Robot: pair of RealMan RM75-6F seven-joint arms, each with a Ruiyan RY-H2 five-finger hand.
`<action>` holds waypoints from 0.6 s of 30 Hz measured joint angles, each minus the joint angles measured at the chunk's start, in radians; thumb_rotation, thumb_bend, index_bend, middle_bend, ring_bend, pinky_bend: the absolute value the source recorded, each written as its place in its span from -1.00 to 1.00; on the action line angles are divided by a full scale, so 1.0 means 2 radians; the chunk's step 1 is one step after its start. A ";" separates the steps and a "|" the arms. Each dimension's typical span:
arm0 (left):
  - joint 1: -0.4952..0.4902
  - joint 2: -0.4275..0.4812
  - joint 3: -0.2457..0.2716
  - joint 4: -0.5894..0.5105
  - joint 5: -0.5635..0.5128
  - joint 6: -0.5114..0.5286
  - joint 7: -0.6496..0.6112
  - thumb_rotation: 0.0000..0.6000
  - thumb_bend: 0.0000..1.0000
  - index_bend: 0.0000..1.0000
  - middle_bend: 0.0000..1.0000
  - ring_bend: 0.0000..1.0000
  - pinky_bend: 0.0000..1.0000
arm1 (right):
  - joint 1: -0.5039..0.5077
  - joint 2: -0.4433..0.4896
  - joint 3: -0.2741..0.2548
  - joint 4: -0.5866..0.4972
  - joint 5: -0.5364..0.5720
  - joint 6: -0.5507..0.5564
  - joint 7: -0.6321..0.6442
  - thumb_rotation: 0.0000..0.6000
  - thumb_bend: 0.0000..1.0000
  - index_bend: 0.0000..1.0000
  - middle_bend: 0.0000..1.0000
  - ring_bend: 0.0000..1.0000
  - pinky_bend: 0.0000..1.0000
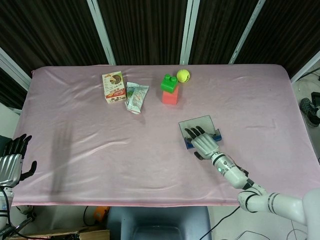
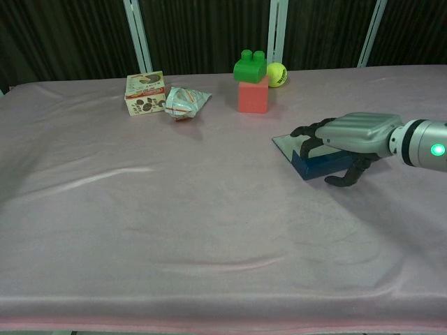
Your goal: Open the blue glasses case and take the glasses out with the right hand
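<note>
My right hand (image 2: 349, 139) lies over the blue case (image 2: 318, 162) at the desk's (image 1: 100, 150) right middle, fingers curled on its lid, thumb below the front. I judge the open case may skid on the cloth, since nothing braces it.

Table (image 1: 100, 145): covered in matt pink cloth, softly creased. Blue glasses case (image 2: 318, 165): smooth matt shell with a grey, faintly glossy lid. Right robot hand (image 2: 346, 139): silvery metal-look back, black fingers (image 2: 307, 130).
</note>
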State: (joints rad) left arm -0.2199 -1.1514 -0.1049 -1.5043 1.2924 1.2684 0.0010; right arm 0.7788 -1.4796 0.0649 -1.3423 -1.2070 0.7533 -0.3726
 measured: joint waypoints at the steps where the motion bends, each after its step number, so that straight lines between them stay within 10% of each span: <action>1: 0.000 0.000 0.000 0.000 0.000 0.000 0.000 1.00 -0.18 -1.00 -1.00 -1.00 -0.96 | -0.001 0.002 -0.004 -0.006 -0.005 0.002 0.000 1.00 0.07 -0.08 -0.88 -1.00 -1.00; 18: -0.004 -0.008 0.003 -0.004 -0.001 -0.004 0.024 1.00 -0.18 -1.00 -1.00 -1.00 -0.96 | -0.071 0.106 -0.099 -0.096 -0.136 0.089 0.033 1.00 0.08 -0.07 -0.88 -1.00 -1.00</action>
State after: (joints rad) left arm -0.2278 -1.1667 -0.0986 -1.5130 1.2895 1.2596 0.0484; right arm 0.6362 -1.2670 -0.1340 -1.5344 -1.4781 0.9313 -0.3067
